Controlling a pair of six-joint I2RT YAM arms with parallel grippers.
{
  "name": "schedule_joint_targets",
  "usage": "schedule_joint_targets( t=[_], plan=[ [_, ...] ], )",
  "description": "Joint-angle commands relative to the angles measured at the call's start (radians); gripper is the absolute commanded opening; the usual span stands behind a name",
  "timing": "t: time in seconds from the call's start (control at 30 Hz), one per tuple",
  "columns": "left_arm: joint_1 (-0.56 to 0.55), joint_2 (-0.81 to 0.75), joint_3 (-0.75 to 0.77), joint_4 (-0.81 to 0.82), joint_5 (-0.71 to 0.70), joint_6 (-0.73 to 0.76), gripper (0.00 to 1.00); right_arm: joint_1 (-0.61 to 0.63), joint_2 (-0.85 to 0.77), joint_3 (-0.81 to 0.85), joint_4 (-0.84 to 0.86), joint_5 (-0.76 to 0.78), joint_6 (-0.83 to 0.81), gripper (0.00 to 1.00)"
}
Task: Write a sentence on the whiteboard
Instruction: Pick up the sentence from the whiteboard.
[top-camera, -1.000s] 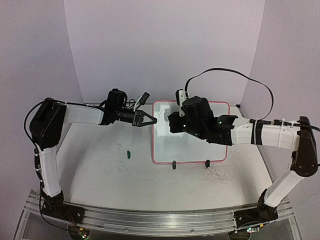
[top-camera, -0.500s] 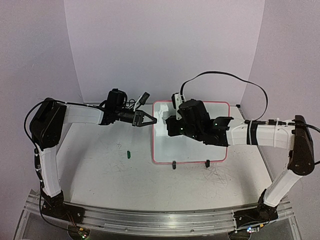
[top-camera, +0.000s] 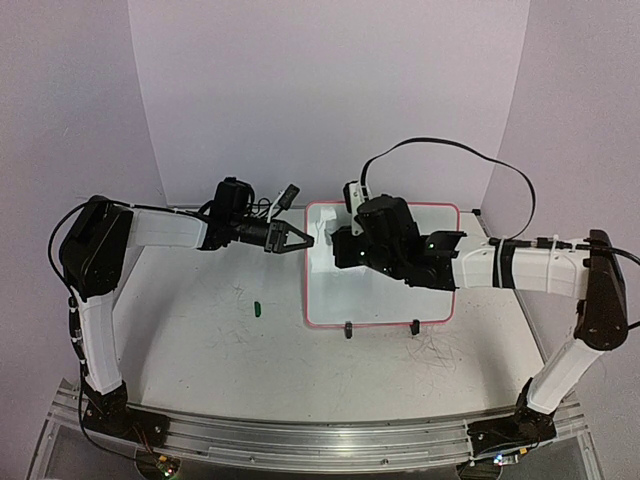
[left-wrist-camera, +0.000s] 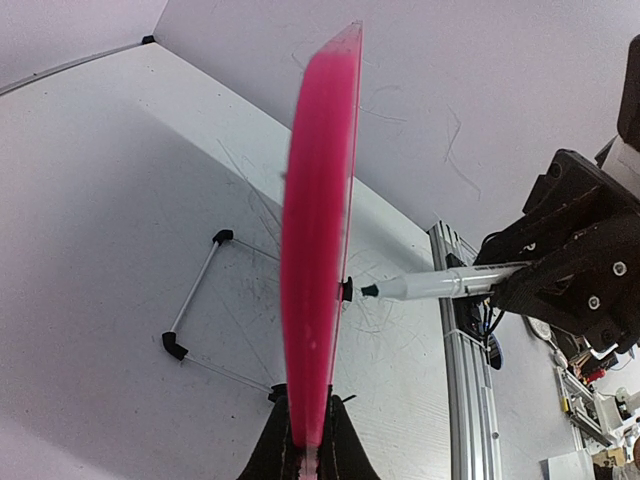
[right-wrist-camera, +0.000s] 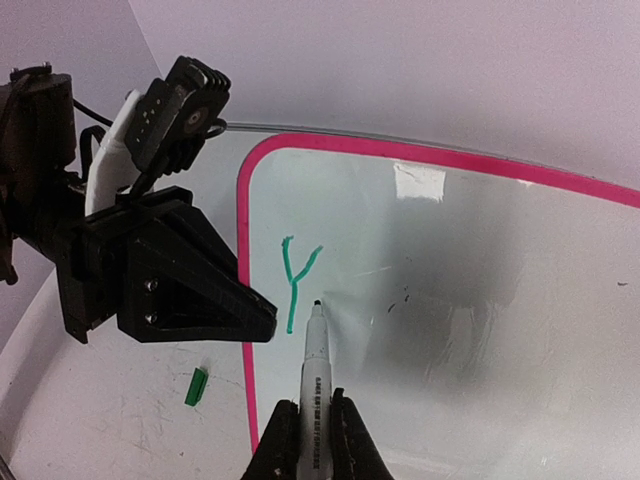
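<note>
One whiteboard (top-camera: 380, 300) rests on the counter (top-camera: 200, 340), with two black feet (top-camera: 348, 329) at its near edge. The left gripper (top-camera: 305, 240) has its jaws pinched on the board's left frame edge. The right gripper (right-wrist-camera: 312, 415) has its jaws clamped on one marker (right-wrist-camera: 314, 350), whose tip is just right of the single green Y (right-wrist-camera: 294, 285) near the board's left edge. One green cap (top-camera: 257, 309) lies left of the board.

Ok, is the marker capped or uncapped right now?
Uncapped: the marker shows a bare dark tip beside the green Y on the whiteboard.
</note>
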Motion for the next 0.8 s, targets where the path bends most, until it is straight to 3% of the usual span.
schedule_joint_targets(
  t=[0.0, 0.77],
  plan=[
    [-0.020, -0.038, -0.007, 0.003, -0.011, 0.028, 0.00, 0.002, 0.023, 0.047, 0.040, 0.018, -0.012, 0.00],
    [-0.020, -0.039, -0.006, 0.003, -0.012, 0.028, 0.00, 0.002, 0.048, 0.041, -0.004, 0.048, 0.012, 0.00]
  ],
)
